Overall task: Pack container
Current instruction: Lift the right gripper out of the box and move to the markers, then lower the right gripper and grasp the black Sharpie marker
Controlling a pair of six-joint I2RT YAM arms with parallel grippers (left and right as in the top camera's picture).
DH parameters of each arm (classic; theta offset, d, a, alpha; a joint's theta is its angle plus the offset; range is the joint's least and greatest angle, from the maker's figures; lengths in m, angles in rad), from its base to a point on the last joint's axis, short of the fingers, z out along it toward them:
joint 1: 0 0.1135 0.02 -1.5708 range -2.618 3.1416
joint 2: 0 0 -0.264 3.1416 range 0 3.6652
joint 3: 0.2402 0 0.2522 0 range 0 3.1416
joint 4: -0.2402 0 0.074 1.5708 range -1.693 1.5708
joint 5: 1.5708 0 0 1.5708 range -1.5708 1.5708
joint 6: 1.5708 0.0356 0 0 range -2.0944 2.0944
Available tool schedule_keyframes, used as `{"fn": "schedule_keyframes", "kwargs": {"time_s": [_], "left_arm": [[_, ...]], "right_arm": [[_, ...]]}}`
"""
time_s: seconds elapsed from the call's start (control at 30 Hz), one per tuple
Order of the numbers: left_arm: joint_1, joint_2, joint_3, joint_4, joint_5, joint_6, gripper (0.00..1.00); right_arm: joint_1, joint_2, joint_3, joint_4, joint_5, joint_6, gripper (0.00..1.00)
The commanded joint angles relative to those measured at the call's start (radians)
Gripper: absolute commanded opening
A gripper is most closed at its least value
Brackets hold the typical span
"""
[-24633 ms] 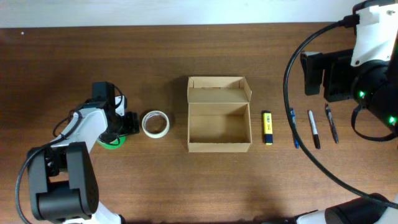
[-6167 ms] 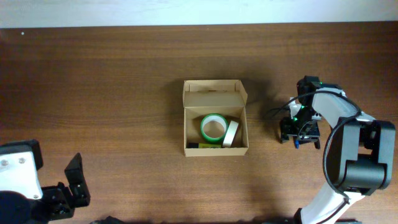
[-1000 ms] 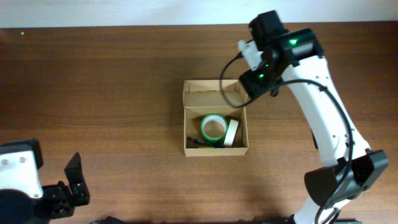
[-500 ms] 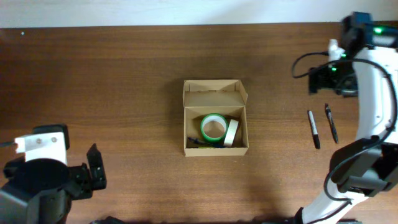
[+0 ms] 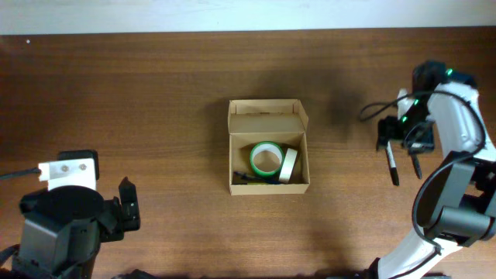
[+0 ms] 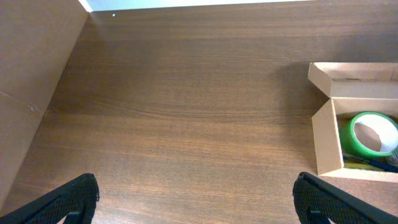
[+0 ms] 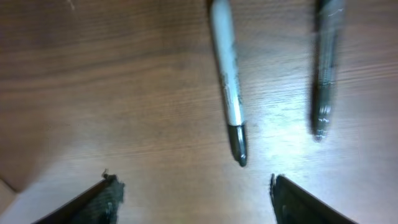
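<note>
Shifted since half a second ago, from the far right corner toward the right edge: right hand (image 7: 193,188), fingers spread wide and empty, over a black marker (image 7: 227,93), with a dark pen (image 7: 323,74) lying alongside, apart. Left hand (image 6: 196,196) likewise spread and empty, by the near left corner. Step judged in hand: picking up the marker. Best done by lowering with one finger either side of the barrel at mid-length, then closing across it, clear of the pen. Container (image 5: 232,159) at table centre, mouth up, flap lid folded back toward the far edge, long axis parallel to the near edge; green tape roll (image 5: 265,147) and white roll (image 5: 288,166) inside.
</note>
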Motion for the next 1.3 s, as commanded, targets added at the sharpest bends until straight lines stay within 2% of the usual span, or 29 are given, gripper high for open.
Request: {"fn": "schedule_keyframes", "kwargs": {"time_s": [0.0, 0.23, 0.5, 0.67, 1.03, 1.27], "left_arm": [[0.004, -0.003, -0.005, 0.011, -0.01, 0.015, 0.99], [0.004, -0.003, -0.005, 0.036, -0.011, 0.016, 1.0], [0.004, -0.003, -0.005, 0.037, -0.01, 0.016, 0.99], [0.004, -0.003, -0.005, 0.036, 0.008, 0.016, 1.0], [0.004, -0.003, -0.005, -0.032, 0.019, 0.015, 1.0], [0.004, -0.003, -0.005, -0.058, 0.019, 0.015, 1.0]], "right_arm": [[-0.006, -0.005, -0.077, 0.039, -0.023, -0.013, 0.73], [-0.006, -0.005, -0.101, 0.063, 0.0, -0.018, 0.73], [-0.006, -0.005, -0.101, 0.087, 0.025, -0.085, 0.73], [-0.006, -0.005, -0.101, 0.114, 0.03, -0.144, 0.68], [-0.007, -0.005, -0.101, 0.204, 0.006, -0.283, 0.67], [-0.012, -0.005, -0.11, 0.236, 0.008, -0.301, 0.63]]}}
